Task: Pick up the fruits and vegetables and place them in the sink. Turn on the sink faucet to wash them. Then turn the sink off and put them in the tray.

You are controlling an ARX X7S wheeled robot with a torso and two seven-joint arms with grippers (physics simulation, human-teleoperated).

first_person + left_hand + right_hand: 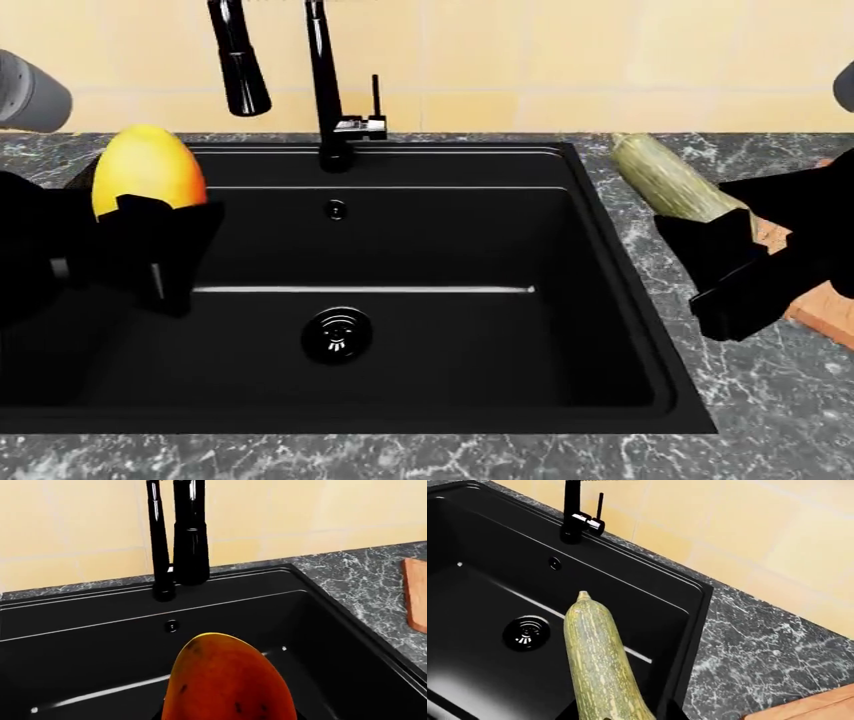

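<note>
Left wrist view: one smooth, speckled orange mango (227, 680) is hanging over the matte black sink (347, 645), below the slim faucet (190, 535).

Head view: the left gripper (147, 250) is clamping the mango; the right gripper (727, 265) is clamping one squash (667, 180) above the marbled counter (627, 300).

Right wrist view: the striped, elongated squash is pointing toward the sink's faucet.

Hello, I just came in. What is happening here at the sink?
A two-armed robot is carrying produce to a black sink. Its left gripper holds a mango at the left edge of the basin. Its right gripper holds a long green squash over the counter to the right of the sink, near a wooden tray. The basin holds nothing yet, and no water shows at the faucet, so washing has not begun.
</note>
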